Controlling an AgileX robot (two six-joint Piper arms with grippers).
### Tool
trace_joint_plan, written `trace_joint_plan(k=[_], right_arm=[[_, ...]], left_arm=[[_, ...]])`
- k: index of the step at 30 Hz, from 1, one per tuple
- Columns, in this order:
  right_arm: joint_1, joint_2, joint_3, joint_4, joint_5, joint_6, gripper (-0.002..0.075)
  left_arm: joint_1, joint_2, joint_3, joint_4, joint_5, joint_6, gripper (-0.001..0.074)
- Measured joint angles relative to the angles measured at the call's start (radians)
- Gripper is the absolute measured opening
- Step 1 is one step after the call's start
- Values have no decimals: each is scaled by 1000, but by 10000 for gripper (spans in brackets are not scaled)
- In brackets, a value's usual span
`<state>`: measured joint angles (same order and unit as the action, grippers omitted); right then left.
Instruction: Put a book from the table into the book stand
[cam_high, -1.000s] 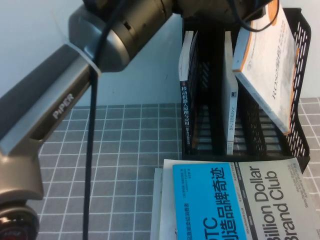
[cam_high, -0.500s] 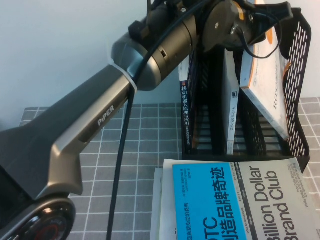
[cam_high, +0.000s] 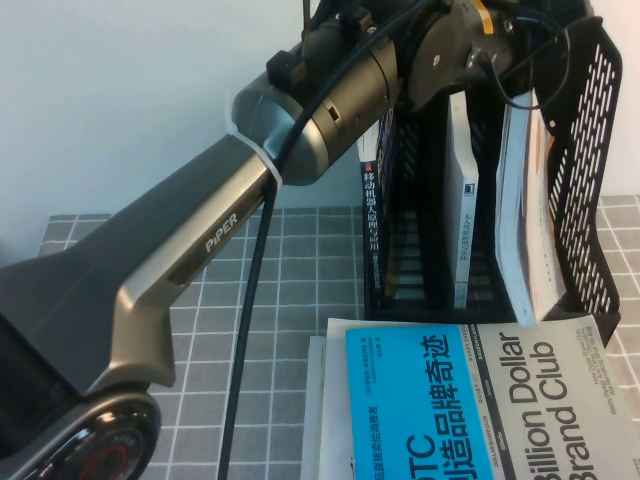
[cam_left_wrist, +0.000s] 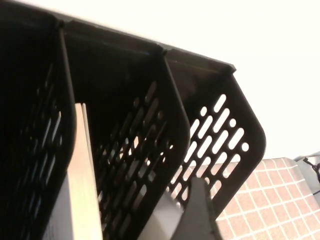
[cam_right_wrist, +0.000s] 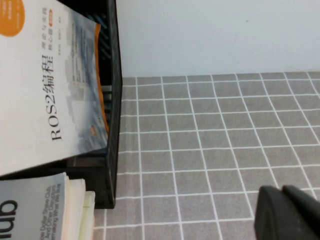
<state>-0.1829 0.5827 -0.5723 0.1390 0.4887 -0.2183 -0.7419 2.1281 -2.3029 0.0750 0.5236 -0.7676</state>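
The black mesh book stand (cam_high: 590, 150) stands at the back right of the table. A white ROS2 book (cam_high: 520, 200) stands nearly upright in its right compartment, its lower edge down at the stand's floor. My left gripper (cam_high: 508, 58) is at the book's top edge and opening to release it. In the left wrist view one finger (cam_left_wrist: 197, 205) shows to the right of the pale book (cam_left_wrist: 160, 222) in the stand (cam_left_wrist: 200, 100). The right wrist view shows the book's cover (cam_right_wrist: 50, 90) in the stand (cam_right_wrist: 112, 100). My right gripper (cam_right_wrist: 287, 212) is shut and empty, well above the table to the right of the stand.
A dark-spined book (cam_high: 372, 200) fills the stand's left compartment and a white one (cam_high: 462, 200) the middle. A blue book (cam_high: 420, 410) and a grey "Billion Dollar Club" book (cam_high: 560, 400) lie stacked in front of the stand. Grey tiled table (cam_high: 280, 300) lies to the left.
My left arm has lowered the ROS2 book from a tilted hold above the stand into the right compartment, where it now stands nearly upright. The arm came down a little.
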Motion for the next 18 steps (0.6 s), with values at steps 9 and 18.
trace_joint_plan(k=[9, 18], right_arm=[[0, 27, 0, 320, 195, -414, -3], [0, 342, 0, 939, 397, -991, -3]], left_arm=[[0, -51, 0, -37, 63, 264, 96], [2, -264, -2, -49, 260, 564, 2]])
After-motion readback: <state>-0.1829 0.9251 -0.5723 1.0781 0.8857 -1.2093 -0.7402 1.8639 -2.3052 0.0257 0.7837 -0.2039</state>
